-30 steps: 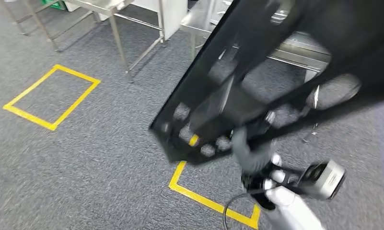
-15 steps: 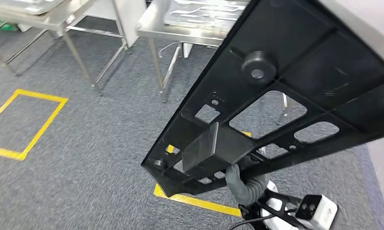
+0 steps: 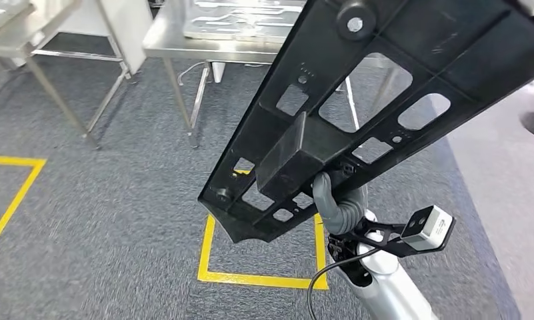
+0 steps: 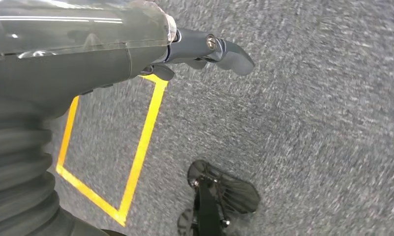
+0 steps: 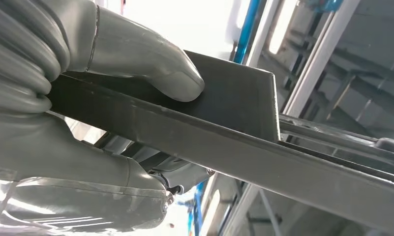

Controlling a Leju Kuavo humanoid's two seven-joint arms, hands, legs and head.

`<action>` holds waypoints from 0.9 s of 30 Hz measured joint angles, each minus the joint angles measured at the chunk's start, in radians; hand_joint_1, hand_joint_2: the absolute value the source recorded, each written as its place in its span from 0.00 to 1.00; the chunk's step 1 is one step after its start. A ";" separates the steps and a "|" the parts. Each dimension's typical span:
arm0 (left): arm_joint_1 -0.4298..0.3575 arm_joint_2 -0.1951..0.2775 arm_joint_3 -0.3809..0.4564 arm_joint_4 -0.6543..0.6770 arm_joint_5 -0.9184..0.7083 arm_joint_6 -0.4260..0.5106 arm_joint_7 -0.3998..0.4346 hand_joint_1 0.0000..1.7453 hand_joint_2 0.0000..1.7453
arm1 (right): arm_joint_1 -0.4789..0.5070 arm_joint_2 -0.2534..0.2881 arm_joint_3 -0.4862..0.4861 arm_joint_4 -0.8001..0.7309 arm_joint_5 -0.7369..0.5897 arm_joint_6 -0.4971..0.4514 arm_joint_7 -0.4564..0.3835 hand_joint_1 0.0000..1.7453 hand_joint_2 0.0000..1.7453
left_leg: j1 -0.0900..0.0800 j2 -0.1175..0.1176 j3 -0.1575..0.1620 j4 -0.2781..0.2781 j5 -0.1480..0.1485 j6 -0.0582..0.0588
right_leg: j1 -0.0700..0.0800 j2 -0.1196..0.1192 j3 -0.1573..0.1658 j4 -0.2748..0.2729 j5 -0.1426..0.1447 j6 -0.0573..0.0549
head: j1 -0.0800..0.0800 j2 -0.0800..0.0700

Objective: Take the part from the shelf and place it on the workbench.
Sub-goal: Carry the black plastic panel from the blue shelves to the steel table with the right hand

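Observation:
The part [image 3: 451,53] is a long black plastic frame with cut-out windows and a box-like block [image 3: 291,157] on its underside. It slants across the head view from the lower middle to the top right. My right hand [image 5: 86,103] grips it from below, thumb [image 5: 155,69] pressed on the block and the part's edge [image 5: 234,142] running through the palm. In the head view its thumb and ribbed wrist cover [image 3: 341,203] show under the part. My left hand [image 4: 199,49] hangs over the carpet and holds nothing. The steel workbench [image 3: 184,43] stands ahead.
Pale flat panels [image 3: 244,13] lie on the workbench. A second steel table [image 3: 24,33] stands at the far left. Yellow tape marks a square [image 3: 207,267] on the grey carpet below the part and a line [image 3: 11,193] at left. Lighter floor [image 3: 511,187] runs along the right.
The whole picture has shifted, so the camera has turned; the workbench now sits further left. The part stays in my right hand, raised and slanted.

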 joint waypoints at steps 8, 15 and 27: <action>-0.006 -0.002 0.008 0.000 -0.014 -0.007 -0.002 0.00 1.00 | -0.011 -0.036 0.013 0.019 -0.018 -0.036 -0.001 1.00 1.00 | -0.004 0.069 0.015 0.003 -0.018 -0.025 | 0.001 -0.039 0.121 -0.230 0.108 -0.007 | 0.000 0.000; -0.009 -0.003 0.009 0.000 -0.032 -0.015 -0.001 0.00 1.00 | 0.005 -0.052 0.016 0.006 0.007 -0.045 -0.001 1.00 1.00 | 0.001 0.008 -0.065 0.181 -0.117 -0.054 | -0.003 -0.020 0.134 -0.243 0.109 -0.044 | 0.000 0.000; -0.009 -0.002 0.010 0.000 -0.052 -0.030 0.003 0.00 1.00 | 0.063 -0.047 0.021 -0.038 0.057 -0.029 -0.001 1.00 1.00 | -0.003 -0.007 -0.017 0.012 0.004 -0.011 | 0.004 0.008 0.134 -0.214 0.080 -0.009 | 0.000 0.000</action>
